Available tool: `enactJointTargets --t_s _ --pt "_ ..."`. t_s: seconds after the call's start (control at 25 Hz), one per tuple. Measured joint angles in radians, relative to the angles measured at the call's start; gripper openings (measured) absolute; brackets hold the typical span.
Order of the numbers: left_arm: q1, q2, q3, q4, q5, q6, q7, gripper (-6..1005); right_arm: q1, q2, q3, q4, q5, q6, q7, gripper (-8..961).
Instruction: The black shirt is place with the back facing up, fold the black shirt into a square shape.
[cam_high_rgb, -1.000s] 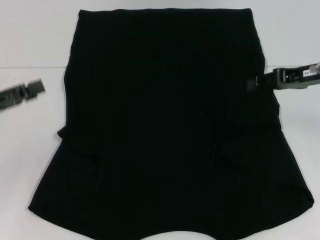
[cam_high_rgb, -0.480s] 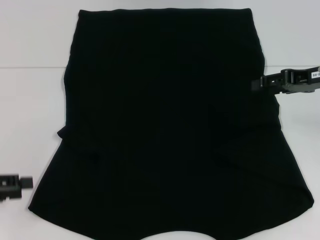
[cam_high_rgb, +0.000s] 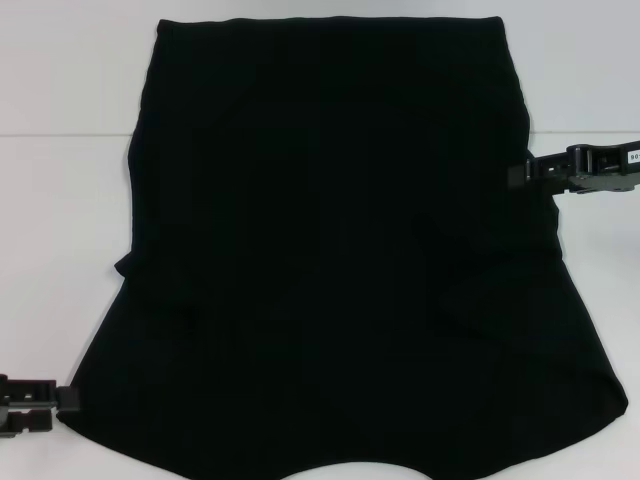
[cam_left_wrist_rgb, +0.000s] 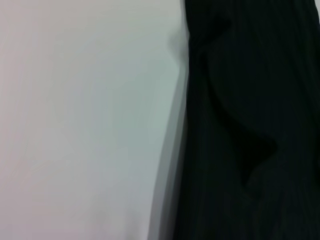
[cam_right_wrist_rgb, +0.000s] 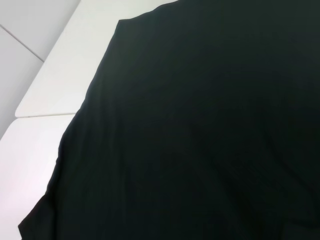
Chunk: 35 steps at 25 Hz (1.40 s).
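Black shirt (cam_high_rgb: 330, 250): spread flat over white surface (cam_high_rgb: 60, 200)
Left pincer (cam_high_rgb: 66, 400): at shirt's near-left corner, grip unclear
Right pincer (cam_high_rgb: 518, 172): at shirt's right edge, grip unclear

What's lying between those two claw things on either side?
In the head view, only the black shirt lies between the left gripper, by its near left corner, and the right gripper, at its right edge. Nothing else is there.

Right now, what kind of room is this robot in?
Probably a lab or test bench, though I can't be sure: only a plain white table, a soft black shirt spread flat, and the left gripper and right gripper.
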<state>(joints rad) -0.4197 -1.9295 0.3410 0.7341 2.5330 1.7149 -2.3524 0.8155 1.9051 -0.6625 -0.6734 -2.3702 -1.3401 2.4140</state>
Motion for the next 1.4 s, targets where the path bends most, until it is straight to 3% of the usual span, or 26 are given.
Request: enactJointTargets --t_s 0.68,1.0,1.4 --pt "-0.064 -0.025 0.002 -0.047 0.031 -0.069 0.008 649 -0.022 0.000 0.005 0.000 0.003 -0.007 -0.004 734" --pt "-0.038 -0.007 -0.009 -0.019 0.028 -0.045 -0.001 649 -0.027 -0.001 0.010 0.000 0.005 -0.008 -0.004 733" --pt "-0.030 -0.012 -0.003 -0.020 0.032 -0.060 -0.002 648 -0.027 -0.002 0.012 0.000 0.005 -0.009 -0.004 733"
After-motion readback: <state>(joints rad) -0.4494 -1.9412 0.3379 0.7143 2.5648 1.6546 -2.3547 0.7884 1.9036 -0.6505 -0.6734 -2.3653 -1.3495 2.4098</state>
